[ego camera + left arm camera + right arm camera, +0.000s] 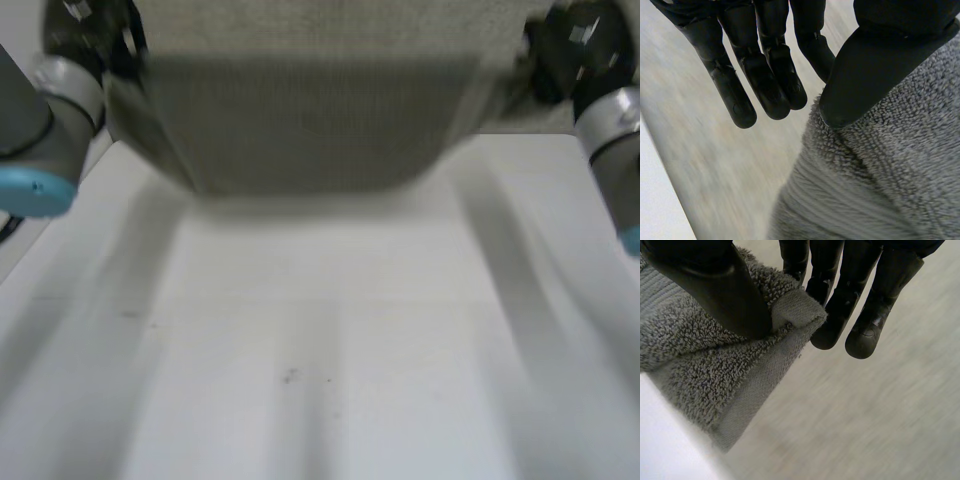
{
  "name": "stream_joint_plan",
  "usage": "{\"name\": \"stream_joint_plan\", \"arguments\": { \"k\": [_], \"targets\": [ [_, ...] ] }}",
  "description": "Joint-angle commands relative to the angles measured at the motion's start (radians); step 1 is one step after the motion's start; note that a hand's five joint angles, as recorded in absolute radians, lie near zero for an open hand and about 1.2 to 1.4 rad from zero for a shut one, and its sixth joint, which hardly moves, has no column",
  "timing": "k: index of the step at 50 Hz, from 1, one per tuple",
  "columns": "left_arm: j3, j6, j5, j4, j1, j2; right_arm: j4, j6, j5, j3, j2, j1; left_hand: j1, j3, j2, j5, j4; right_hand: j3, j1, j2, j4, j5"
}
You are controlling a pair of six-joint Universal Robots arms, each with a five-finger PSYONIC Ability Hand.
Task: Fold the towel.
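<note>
Okay, grey towel [310, 120] is up off the counter [320, 350], stretched wide between the two hands at the far side in the head view. It hangs as a broad sheet with a rounded lower edge. Cannot tell if that lower edge touches the counter.

Left hand [95, 40] is at the towel's upper left corner, and the left arm [40, 130] comes in just below it. Right hand [570, 50] is at the upper right corner, with the right arm [615, 150] beside it. The hands are well apart, one on each top corner.

Left wrist view: the hand is grasping the towel. Its thumb [875, 65] presses flat on the fluffy cloth and pins the edge against the nearest finger. The other fingers [740, 100] point out straight, beside the towel and clear of it. The cloth falls away under the thumb.

Right wrist view: this hand is grasping the towel too. Its thumb [715, 295] clamps the hemmed corner against the fingers [862, 335]. A small folded tip of the hem sticks out between thumb and fingers. The fingertips reach past the corner and are bare. The rest of the cloth drops away below the thumb.
</note>
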Motion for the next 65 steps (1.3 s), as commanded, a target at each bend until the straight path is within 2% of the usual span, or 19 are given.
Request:
{"name": "stream_joint_plan", "arguments": {
  "k": [1,5,7,14,23,27,34,42,43,44,45,46,47,53,62,65],
  "targets": [
    [-0.028,-0.155,-0.080,0.018,-0.019,0.085,-0.107,0.078,-0.003,-0.018,-0.017,0.011,0.205,0.181,0.179,0.202,0.180,0.084,0.069,0.085,0.058,0.083],
    [-0.160,-0.157,-0.071,0.018,-0.033,0.104,-0.085,0.081,-0.019,0.060,-0.013,0.028,0.205,0.181,0.179,0.202,0.180,0.084,0.069,0.085,0.058,0.083],
    [-0.326,-0.152,-0.069,0.027,-0.036,0.113,-0.082,0.077,-0.032,0.111,-0.010,0.028,0.205,0.181,0.179,0.202,0.180,0.084,0.069,0.085,0.058,0.083],
    [-0.607,-0.149,-0.069,0.056,-0.039,0.073,-0.081,0.031,-0.180,0.309,0.096,0.022,0.205,0.181,0.179,0.202,0.180,0.084,0.069,0.085,0.058,0.083],
    [-0.830,-0.143,-0.068,0.044,-0.051,0.068,-0.008,-0.118,-0.190,0.403,0.161,-0.007,0.205,0.181,0.179,0.202,0.180,0.084,0.069,0.085,0.058,0.083],
    [-0.882,-0.120,-0.066,0.030,-0.064,0.125,0.073,-0.179,-0.189,0.424,0.127,-0.045,0.205,0.181,0.179,0.202,0.180,0.084,0.069,0.085,0.058,0.083],
    [-0.994,-0.050,-0.066,0.005,-0.116,0.254,0.168,-0.184,-0.201,0.458,0.036,-0.061,0.205,0.181,0.179,0.202,0.180,0.084,0.069,0.085,0.058,0.083],
    [-1.085,-0.037,-0.066,-0.039,-0.163,0.364,0.252,-0.190,-0.213,0.516,-0.069,-0.095,0.205,0.181,0.179,0.202,0.180,0.084,0.069,0.085,0.058,0.083],
    [-1.085,-0.037,-0.066,-0.039,-0.163,0.365,0.272,-0.190,-0.212,0.519,-0.085,-0.102,0.205,0.181,0.179,0.202,0.180,-0.293,-0.308,-0.291,-0.319,-0.294],
    [-1.094,-0.037,-0.066,-0.041,-0.163,0.380,0.292,-0.190,-0.206,0.519,-0.098,-0.110,0.090,0.065,0.063,0.086,0.064,-0.837,-0.853,-0.836,-0.864,-0.838],
    [-1.094,-0.037,-0.066,-0.041,-0.163,0.380,0.292,-0.190,-0.206,0.519,-0.099,-0.110,0.088,0.064,0.062,0.085,0.062,-0.843,-0.858,-0.841,-0.869,-0.844],
    [-1.099,-0.037,-0.066,-0.041,-0.163,0.397,0.310,-0.190,-0.200,0.512,-0.111,-0.116,-0.473,-0.497,-0.499,-0.476,-0.498,-1.122,-1.137,-1.120,-1.148,-1.123],
    [-1.096,-0.034,-0.068,-0.042,-0.163,0.412,0.311,-0.190,-0.200,0.512,-0.111,-0.116,-1.016,-1.041,-1.043,-1.020,-1.042,-1.125,-1.140,-1.123,-1.151,-1.126],
    [-1.026,-0.020,-0.066,-0.038,-0.144,0.441,0.332,-0.152,-0.192,0.487,-0.154,-0.128,-0.995,-1.019,-1.021,-0.999,-1.021,-1.138,-1.153,-1.136,-1.164,-1.139],
    [-0.889,-0.019,-0.066,-0.045,-0.085,0.420,0.335,0.069,-0.187,0.417,-0.154,-0.130,-0.945,-0.969,-0.971,-0.949,-0.971,-1.138,-1.153,-1.136,-1.164,-1.139],
    [-0.831,-0.019,-0.053,-0.047,-0.070,0.360,0.335,0.125,-0.186,0.392,-0.129,-0.125,-0.896,-0.920,-0.922,-0.899,-0.921,-1.138,-1.153,-1.136,-1.164,-1.139]
  ]
}}
